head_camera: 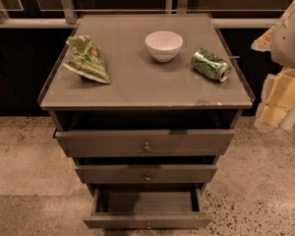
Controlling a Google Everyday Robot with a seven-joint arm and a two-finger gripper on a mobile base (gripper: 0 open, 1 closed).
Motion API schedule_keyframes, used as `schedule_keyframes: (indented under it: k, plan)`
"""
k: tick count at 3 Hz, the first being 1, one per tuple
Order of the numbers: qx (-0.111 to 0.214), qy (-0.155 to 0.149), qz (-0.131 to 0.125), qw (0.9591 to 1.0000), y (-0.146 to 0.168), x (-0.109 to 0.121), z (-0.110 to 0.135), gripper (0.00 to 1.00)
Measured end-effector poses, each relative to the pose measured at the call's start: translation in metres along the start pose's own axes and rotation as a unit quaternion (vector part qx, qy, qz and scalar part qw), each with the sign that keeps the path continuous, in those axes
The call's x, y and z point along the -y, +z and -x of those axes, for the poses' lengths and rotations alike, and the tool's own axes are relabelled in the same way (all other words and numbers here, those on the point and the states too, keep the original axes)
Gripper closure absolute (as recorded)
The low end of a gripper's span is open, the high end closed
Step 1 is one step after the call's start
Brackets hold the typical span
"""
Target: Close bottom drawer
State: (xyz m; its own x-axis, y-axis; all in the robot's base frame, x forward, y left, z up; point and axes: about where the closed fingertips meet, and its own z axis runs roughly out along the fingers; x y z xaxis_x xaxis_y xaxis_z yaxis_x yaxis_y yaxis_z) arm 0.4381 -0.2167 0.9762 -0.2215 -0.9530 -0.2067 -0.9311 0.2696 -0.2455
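Observation:
The grey-brown cabinet [147,90] has three drawers. The bottom drawer [147,222] is pulled far out, its inside bare and its tiny brass knob [148,225] at the centre of the slim front panel. My arm's white and pale-yellow gripper [279,100] hangs at the right edge of the camera view. It is beside the cabinet's right side, level with the top, well above and to the right of the bottom drawer, and touches nothing.
The top drawer [145,142] and middle drawer [146,173] stand slightly out. On the cabinet top lie a green chip bag [87,59], a white bowl [163,45] and a green can on its side [210,65]. Speckled floor surrounds the cabinet; a dark wall is behind.

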Motion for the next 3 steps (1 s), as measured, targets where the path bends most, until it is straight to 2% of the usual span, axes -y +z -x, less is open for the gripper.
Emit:
schedule_keyframes:
  k: [1, 2, 3]
  plan:
    - [0.000, 0.000, 0.000, 1.0000, 0.000, 0.000, 0.000, 0.00]
    - [0.011, 0.003, -0.002, 0.9999, 0.013, -0.017, -0.012, 0.00]
    - [0.061, -0.015, -0.031, 0.9975, 0.019, -0.067, -0.014, 0.00]
